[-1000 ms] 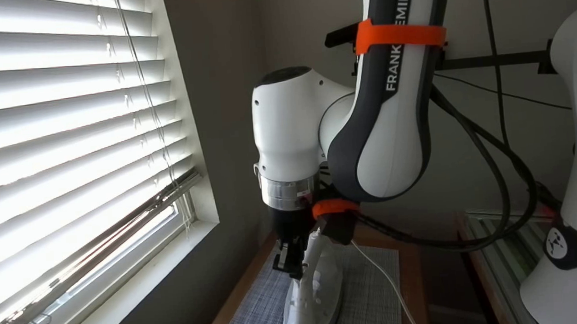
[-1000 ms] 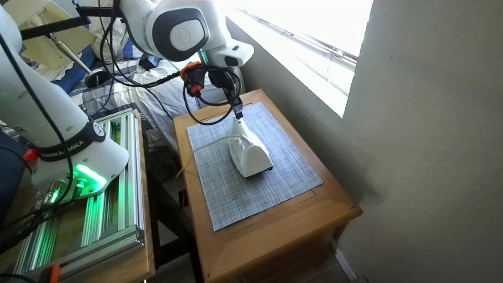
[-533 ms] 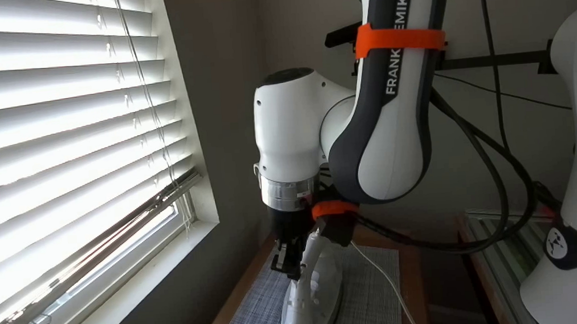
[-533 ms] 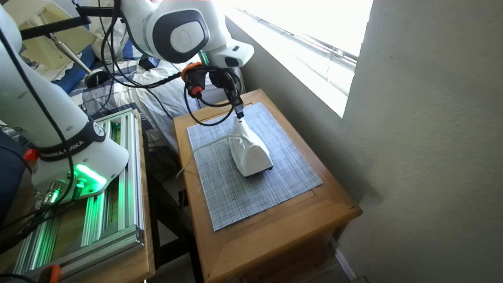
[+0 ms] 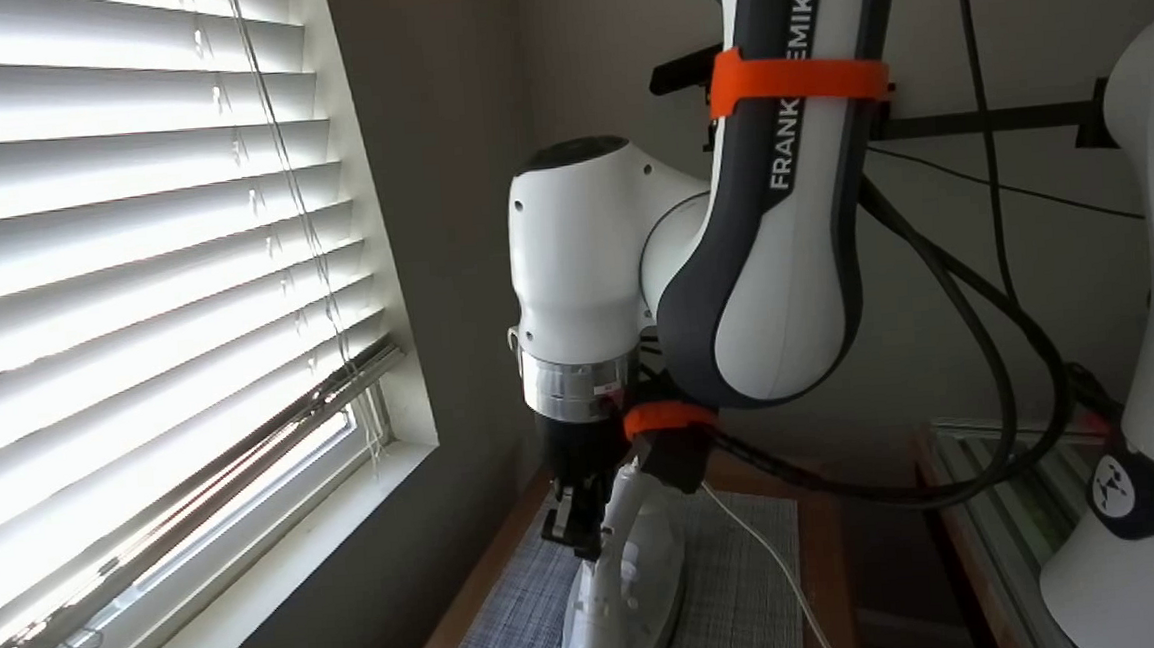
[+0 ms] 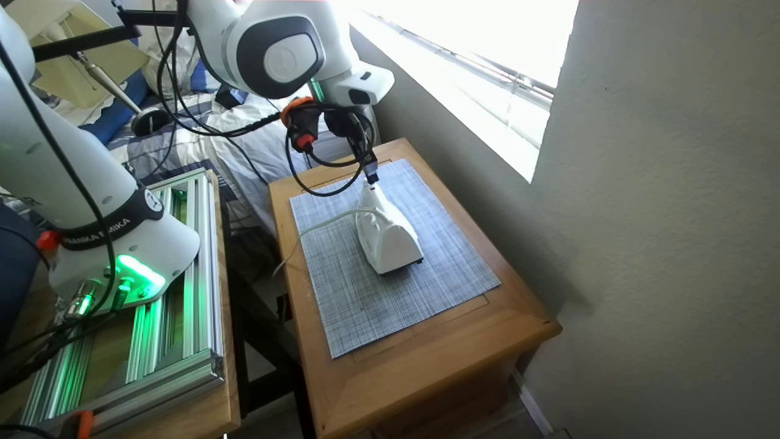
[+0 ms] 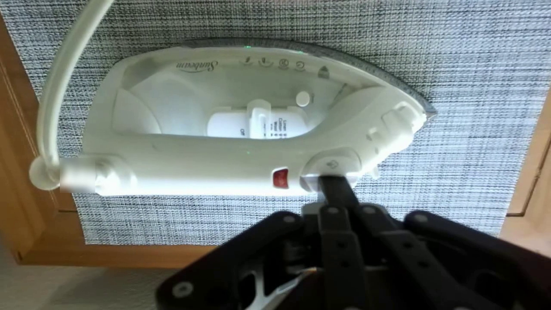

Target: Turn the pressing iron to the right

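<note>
Pressing iron (image 7: 241,151) reads "Sunbeam", "Linen", "Cotton" and "Off"; fingers (image 7: 339,193) together, empty.

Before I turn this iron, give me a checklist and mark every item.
1. Gripper shut for pushing: ok; jaws together, nothing seen between them.
2. Contact with the iron: cannot tell; in the wrist view the gripper overlaps the front of the handle, which could hide a gap.
3. Iron wholly on the mat: ok; in an exterior view it sits flat, inside the edges.
4. Cord clear of the gripper: ok; it leaves the rear end of the handle.
5. Slider at Off: cannot tell; it stands near that word, exact setting unreadable.
6. Iron unplugged: cannot tell; the cord's far end is out of sight.
</note>
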Tool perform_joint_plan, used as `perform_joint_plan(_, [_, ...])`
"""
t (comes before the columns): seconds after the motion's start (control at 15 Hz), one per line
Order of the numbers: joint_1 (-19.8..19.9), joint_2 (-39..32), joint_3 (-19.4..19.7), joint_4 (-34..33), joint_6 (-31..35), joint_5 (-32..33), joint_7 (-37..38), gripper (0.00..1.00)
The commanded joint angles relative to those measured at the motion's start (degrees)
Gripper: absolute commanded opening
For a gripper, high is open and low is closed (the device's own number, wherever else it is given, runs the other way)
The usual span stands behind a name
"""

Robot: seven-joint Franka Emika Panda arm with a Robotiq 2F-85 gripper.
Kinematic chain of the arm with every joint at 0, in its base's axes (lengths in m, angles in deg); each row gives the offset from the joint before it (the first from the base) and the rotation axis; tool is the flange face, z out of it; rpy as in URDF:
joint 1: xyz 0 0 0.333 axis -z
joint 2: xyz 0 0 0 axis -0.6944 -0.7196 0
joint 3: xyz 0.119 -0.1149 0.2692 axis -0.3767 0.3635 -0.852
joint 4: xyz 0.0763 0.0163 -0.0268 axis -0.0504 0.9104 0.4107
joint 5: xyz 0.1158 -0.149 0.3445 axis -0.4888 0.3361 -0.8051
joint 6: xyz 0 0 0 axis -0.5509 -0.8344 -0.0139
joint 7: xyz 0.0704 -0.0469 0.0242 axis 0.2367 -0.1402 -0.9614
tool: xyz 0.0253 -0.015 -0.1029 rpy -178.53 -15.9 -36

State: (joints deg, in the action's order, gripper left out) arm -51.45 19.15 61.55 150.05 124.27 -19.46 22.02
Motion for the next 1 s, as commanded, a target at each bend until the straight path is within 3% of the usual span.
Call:
perform_joint_plan(0.0, [0.9,-8.1,-1.2,-1.1,3.1,-1.1,0.0,0.0])
perform_joint_plan(0.6, [1.5,-6.3,-1.7,-0.3,2.6,-1.4,-0.5,0.0])
perform_joint_plan(0.93, [0.4,-2.2,0.0,0.0,-0.5,0.2,0.4,0.0])
